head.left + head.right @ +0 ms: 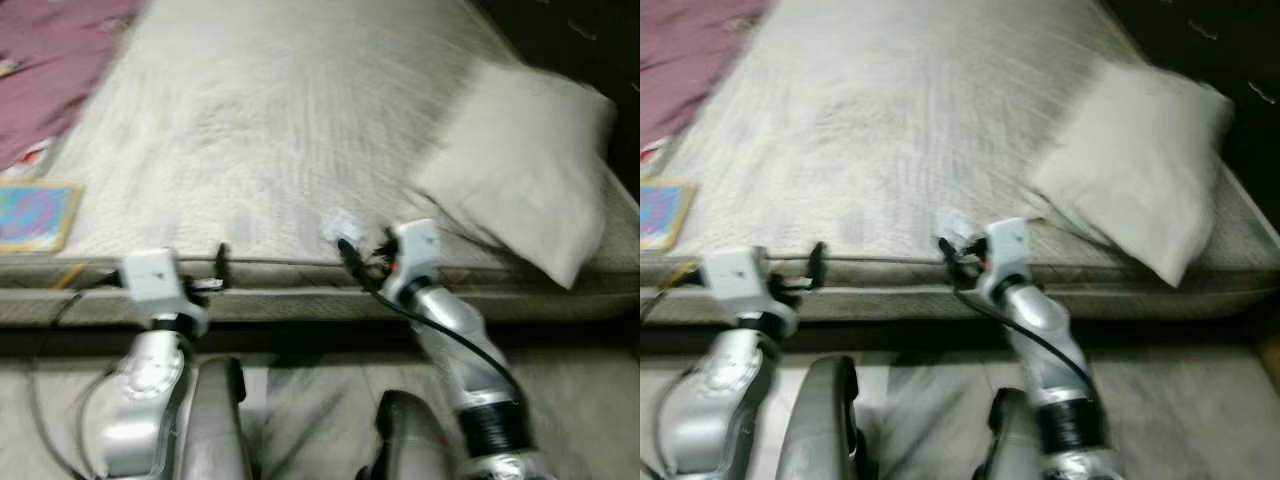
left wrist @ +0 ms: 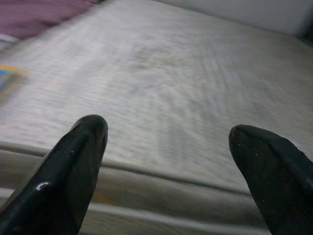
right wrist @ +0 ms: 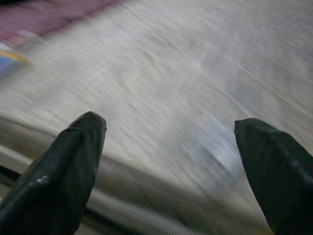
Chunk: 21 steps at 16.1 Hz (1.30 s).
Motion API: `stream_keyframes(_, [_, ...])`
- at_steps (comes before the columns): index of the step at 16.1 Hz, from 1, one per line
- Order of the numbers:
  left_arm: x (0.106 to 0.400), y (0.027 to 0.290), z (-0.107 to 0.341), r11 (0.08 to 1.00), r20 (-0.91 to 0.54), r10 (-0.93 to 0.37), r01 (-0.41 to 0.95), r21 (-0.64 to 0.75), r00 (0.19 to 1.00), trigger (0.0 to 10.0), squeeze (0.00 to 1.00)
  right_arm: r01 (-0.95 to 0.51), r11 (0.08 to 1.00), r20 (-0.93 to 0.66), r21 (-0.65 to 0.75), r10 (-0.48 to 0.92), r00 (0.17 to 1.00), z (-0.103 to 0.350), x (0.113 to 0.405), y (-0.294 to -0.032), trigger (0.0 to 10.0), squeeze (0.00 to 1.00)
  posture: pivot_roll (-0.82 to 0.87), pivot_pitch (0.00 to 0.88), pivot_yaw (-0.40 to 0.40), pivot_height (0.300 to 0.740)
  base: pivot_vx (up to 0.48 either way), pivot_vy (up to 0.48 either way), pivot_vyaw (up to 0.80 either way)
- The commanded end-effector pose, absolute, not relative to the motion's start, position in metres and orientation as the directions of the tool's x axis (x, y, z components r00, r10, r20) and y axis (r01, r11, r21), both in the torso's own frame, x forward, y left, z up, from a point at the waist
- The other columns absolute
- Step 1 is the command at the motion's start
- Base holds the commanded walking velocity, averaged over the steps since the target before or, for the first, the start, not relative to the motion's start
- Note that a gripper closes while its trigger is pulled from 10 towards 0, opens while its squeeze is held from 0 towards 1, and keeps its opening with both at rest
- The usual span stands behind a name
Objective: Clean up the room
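Note:
A bare, pale mattress (image 1: 270,120) stretches ahead of me, blurred. A white pillow (image 1: 525,165) lies on its right side. A small crumpled white scrap (image 1: 338,226) rests near the front edge; in the right wrist view it is a pale blur (image 3: 217,143). My right gripper (image 1: 352,252) is held at the mattress edge just short of the scrap, fingers (image 3: 73,161) spread open and empty. My left gripper (image 1: 220,266) is at the same edge further left, also open (image 2: 166,139) with nothing between its fingers.
A pink blanket (image 1: 50,60) covers the far left of the bed. A colourful flat book (image 1: 35,215) lies at the left near the front edge. Dark space borders the bed on the right. Pale floor (image 1: 310,410) lies below the bed frame.

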<state>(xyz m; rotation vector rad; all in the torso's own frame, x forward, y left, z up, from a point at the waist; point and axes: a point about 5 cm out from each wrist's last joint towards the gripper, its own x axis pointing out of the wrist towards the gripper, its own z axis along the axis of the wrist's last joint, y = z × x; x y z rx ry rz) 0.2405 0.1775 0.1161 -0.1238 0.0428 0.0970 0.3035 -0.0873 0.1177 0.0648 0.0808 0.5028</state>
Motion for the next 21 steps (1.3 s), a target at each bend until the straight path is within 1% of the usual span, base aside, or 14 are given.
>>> stream_keyframes(1, [0.243, 0.168, 0.120, 0.987, -0.039, 0.069, -0.074, -0.140, 0.997, 10.0, 0.00, -0.455, 0.887, -0.071, 0.071, 0.460, 0.885, 0.116, 0.302, -0.099, 10.0, 0.00, -0.06, 0.113, -0.069, 0.556, 0.469, 0.000, 0.00])
stream_keyframes(4, [0.245, 0.167, 0.122, 0.987, -0.020, 0.064, -0.067, -0.144, 0.998, 10.0, 0.00, -0.445, 0.892, -0.080, 0.074, 0.450, 0.889, 0.115, 0.304, -0.100, 10.0, 0.00, -0.06, 0.109, -0.068, 0.556, 0.466, 0.000, 0.00])
stream_keyframes(5, [0.244, 0.167, 0.122, 0.986, -0.021, 0.080, -0.082, -0.146, 0.997, 10.0, 0.00, -0.446, 0.892, -0.082, 0.074, 0.451, 0.889, 0.114, 0.304, -0.100, 10.0, 0.00, -0.06, 0.109, -0.068, 0.556, 0.296, 0.000, 0.00])
stream_keyframes(14, [0.245, 0.166, 0.117, 0.982, -0.070, 0.088, -0.098, -0.159, 0.994, 10.0, 0.00, -0.442, 0.894, -0.096, 0.072, 0.447, 0.889, 0.113, 0.304, -0.101, 10.0, 0.00, -0.06, 0.112, -0.073, 0.556, 0.000, 0.000, 0.00])
stream_keyframes(16, [0.244, 0.166, 0.110, 0.982, -0.126, 0.095, -0.113, -0.149, 0.987, 10.0, 0.00, -0.456, 0.888, -0.108, 0.067, 0.460, 0.881, 0.111, 0.302, -0.100, 10.0, 0.00, -0.06, 0.114, -0.072, 0.556, 0.000, 0.000, 0.00])
stream_keyframes(17, [0.241, 0.168, 0.106, 0.982, -0.154, 0.106, -0.128, -0.139, 0.982, 10.0, 0.00, -0.476, 0.877, -0.108, 0.067, 0.481, 0.870, 0.111, 0.300, -0.098, 10.0, 0.00, -0.06, 0.120, -0.072, 0.541, 0.000, 0.000, 0.00])
stream_keyframes(19, [0.237, 0.173, 0.105, 0.980, -0.163, 0.141, -0.161, -0.115, 0.976, 10.0, 0.00, -0.505, 0.862, -0.173, 0.050, 0.505, 0.846, 0.104, 0.298, -0.095, 10.0, 0.00, -0.05, 0.127, -0.075, 0.526, 0.000, 0.000, 0.00])
stream_keyframes(21, [0.228, 0.184, 0.107, 0.970, -0.164, 0.214, -0.229, -0.078, 0.963, 10.0, 0.00, -0.612, 0.790, -0.270, 0.032, 0.596, 0.756, 0.093, 0.294, -0.082, 10.0, 0.00, -0.03, 0.139, -0.077, 0.521, 0.000, 0.000, 0.00])
